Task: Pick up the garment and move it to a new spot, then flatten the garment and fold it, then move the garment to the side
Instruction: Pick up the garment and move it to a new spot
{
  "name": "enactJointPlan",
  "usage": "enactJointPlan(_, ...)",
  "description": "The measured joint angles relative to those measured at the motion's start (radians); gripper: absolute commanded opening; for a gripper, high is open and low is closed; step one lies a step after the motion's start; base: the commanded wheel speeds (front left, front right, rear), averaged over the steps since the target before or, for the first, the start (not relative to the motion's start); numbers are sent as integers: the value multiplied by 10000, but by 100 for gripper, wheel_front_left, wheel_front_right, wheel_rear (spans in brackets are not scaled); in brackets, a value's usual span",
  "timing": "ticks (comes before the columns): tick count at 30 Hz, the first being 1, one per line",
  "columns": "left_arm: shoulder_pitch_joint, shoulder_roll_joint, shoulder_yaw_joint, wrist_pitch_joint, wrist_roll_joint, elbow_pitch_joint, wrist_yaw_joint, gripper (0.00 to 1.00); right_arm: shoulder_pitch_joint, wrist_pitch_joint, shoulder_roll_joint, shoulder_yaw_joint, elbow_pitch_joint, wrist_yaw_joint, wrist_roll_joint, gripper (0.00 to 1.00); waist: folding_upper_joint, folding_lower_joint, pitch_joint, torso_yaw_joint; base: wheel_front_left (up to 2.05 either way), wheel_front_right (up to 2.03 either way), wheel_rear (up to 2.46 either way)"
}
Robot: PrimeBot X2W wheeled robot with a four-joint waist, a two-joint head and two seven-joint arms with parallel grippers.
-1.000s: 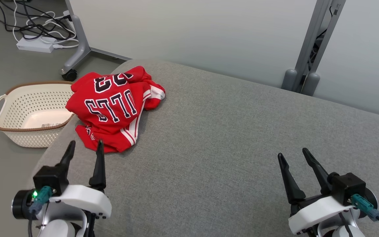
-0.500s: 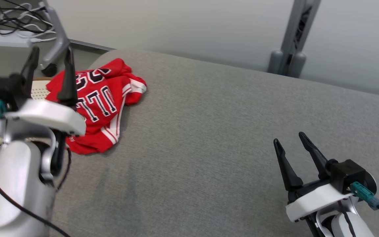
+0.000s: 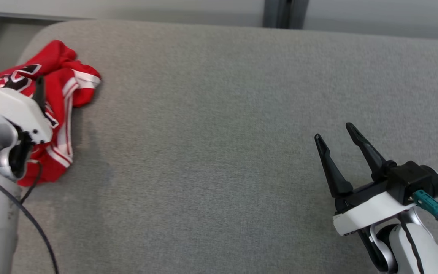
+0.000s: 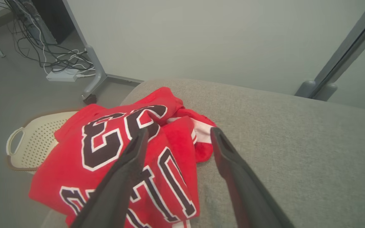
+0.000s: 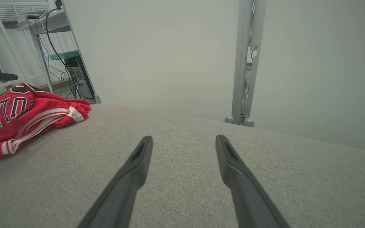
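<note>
The garment is a red jersey with black-and-white lettering and white stripes, crumpled at the far left end of the grey cushion. My left gripper hovers over it, open with nothing between its fingers. In the left wrist view the garment lies just below and beyond the left gripper, whose jaws stand wide apart. My right gripper is open above bare cushion at the lower right, far from the jersey. The right wrist view shows the right gripper empty and the garment off to its left.
A cream perforated basket sits on the floor past the cushion's left edge, partly under the jersey. Cables and a white power strip lie near a wheeled metal leg. A grey post stands against the wall behind the cushion.
The head camera has swung, shifting the whole picture. My left arm has reached forward from the cushion's front edge to over the jersey. The right gripper has shifted a little, still open.
</note>
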Motion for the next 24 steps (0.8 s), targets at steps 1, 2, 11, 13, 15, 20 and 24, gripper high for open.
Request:
enactJointPlan(1,-58,104,52,19,-13,261,-2,100,-64,4,-67,48,-40,-2,27,100,0,0,163,-90,0,0,0)
enactJointPlan(2,-141,222,128,82,-38,587,4,100,-127,6,-121,86,-56,-2,46,100,0,0,324,-176,0,0,0)
enactJointPlan(11,-568,543,639,-163,-623,2738,-52,44,-698,-63,-316,405,-98,-2,207,100,0,0,1606,-743,0,0,0)
enactJointPlan(13,-672,573,675,-305,-644,2959,-98,0,-816,-130,-314,466,-54,0,267,100,0,0,1670,-795,0,0,0)
enactJointPlan(15,-711,591,663,-696,-619,3080,-58,0,-825,-173,-313,476,19,-2,307,100,0,0,1652,-780,0,0,0)
enactJointPlan(20,-1036,662,995,-1647,-917,3037,-245,0,-815,-282,-309,464,219,0,378,100,0,0,1335,-731,0,0,0)
enactJointPlan(24,-983,738,1175,-2594,-1057,2771,-362,0,-750,-407,-199,426,355,-2,407,100,0,0,900,-714,0,0,0)
